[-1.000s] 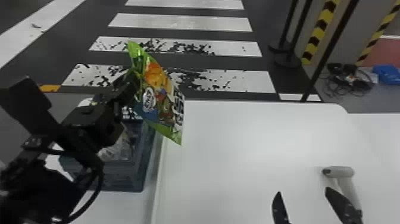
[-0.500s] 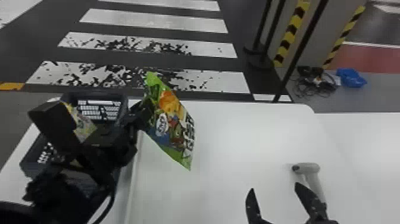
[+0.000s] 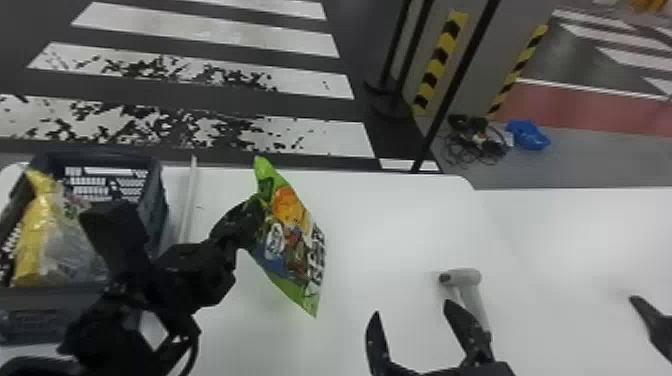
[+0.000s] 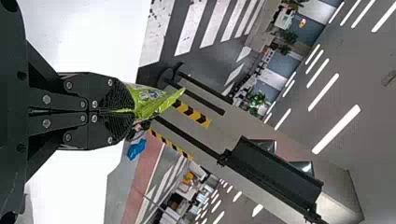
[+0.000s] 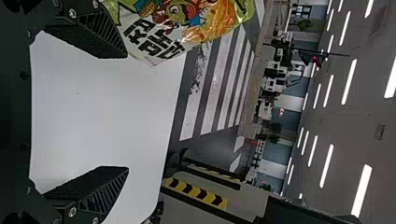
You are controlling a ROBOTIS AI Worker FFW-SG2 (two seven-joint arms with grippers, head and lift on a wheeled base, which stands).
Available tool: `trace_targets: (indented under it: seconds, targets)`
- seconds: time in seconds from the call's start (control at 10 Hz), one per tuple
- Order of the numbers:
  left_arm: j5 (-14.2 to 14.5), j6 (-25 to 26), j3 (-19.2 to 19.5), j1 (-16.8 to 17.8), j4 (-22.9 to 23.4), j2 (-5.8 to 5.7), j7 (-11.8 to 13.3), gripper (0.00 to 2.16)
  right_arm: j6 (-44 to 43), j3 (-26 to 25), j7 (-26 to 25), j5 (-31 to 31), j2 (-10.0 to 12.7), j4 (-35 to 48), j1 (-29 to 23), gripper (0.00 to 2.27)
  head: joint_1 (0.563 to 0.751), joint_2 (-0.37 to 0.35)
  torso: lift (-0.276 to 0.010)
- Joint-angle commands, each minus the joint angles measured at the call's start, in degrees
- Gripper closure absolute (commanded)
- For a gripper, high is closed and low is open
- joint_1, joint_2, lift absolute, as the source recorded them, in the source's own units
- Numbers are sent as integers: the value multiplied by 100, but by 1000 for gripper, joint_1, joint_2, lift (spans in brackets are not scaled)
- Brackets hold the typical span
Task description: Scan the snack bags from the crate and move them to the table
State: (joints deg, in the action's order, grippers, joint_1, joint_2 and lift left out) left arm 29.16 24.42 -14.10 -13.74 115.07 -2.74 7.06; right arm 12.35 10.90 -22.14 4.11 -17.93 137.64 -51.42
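My left gripper [image 3: 260, 205] is shut on the upper left edge of a green snack bag [image 3: 295, 235], hanging tilted above the white table [image 3: 390, 220]. In the left wrist view, my left gripper [image 4: 122, 112] has its fingers together on the green bag [image 4: 154, 100]. Lower down stands my right gripper [image 3: 412, 314], open and holding nothing, beside the grey scanner [image 3: 462, 277] lying on the table. From the right wrist, the right gripper [image 5: 127, 112] is spread wide, with the bag [image 5: 182, 23] beyond one finger. A yellow bag [image 3: 37, 230] lies in the crate [image 3: 157, 200].
A clear-looking bag [image 3: 72, 245] is beside the yellow one in the crate. A pale raised strip [image 3: 187, 205] runs on the table just right of the crate. One dark pointed part [image 3: 652, 320] juts in at the right edge. Posts [image 3: 455, 85] stand behind the table.
The left gripper has carried the green bag rightward, away from the crate, towards the right gripper. The head view has turned, uncovering more of the crate. The right gripper keeps its place beside the scanner.
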Motion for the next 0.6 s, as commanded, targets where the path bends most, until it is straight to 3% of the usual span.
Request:
trace_targets:
  seconds: [0.0, 0.1, 0.2, 0.4, 0.5]
  targets:
    - [213, 51, 12, 73, -239, 28, 137, 1885, -79, 9, -18, 2, 0, -53, 18, 144, 695, -275, -95]
    - [476, 86, 47, 126, -432, 36, 287, 1885, -97, 18, -45, 2, 0, -61, 35, 144, 695, -285, -95]
    - [634, 174, 82, 205, -635, 124, 454, 1885, -97, 18, -45, 2, 0, -70, 53, 144, 695, -290, -95]
    - [617, 350, -172, 363, -1021, 289, 594, 1885, -97, 53, -45, 2, 18, -97, 88, 144, 695, -311, -95]
    - [599, 350, -410, 469, -1294, 289, 621, 1885, -97, 53, -45, 2, 26, -105, 97, 144, 695, -335, -95]
